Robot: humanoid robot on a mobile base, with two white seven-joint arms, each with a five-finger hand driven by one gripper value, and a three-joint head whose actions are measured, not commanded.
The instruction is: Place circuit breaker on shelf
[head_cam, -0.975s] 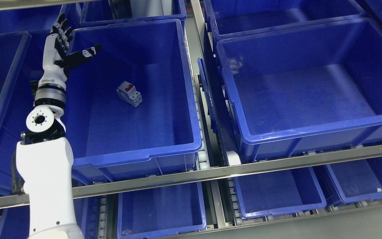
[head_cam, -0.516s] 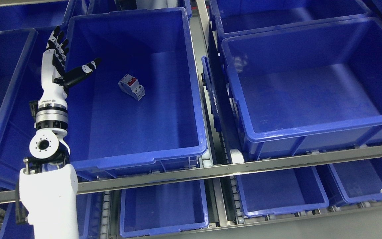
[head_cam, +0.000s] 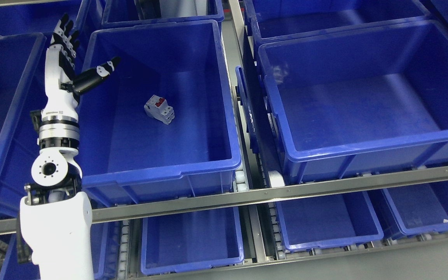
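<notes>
The left arm is rising from the lower left, forearm upright, with the left hand [head_cam: 66, 64] raised, fingers [head_cam: 61, 33] pointing up, thumb sticking out rightward, holding nothing.

a warehouse: blue bins [head_cam: 161, 171] on metal racking [head_cam: 247, 196].

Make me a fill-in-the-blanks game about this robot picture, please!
1. The circuit breaker lies inside a ____ bin.
2. The left robot hand holds ____.
3. The robot hand's fingers are ____.
4. The circuit breaker's switches are ____.

Missing words: blue; nothing; spread open; red
</notes>
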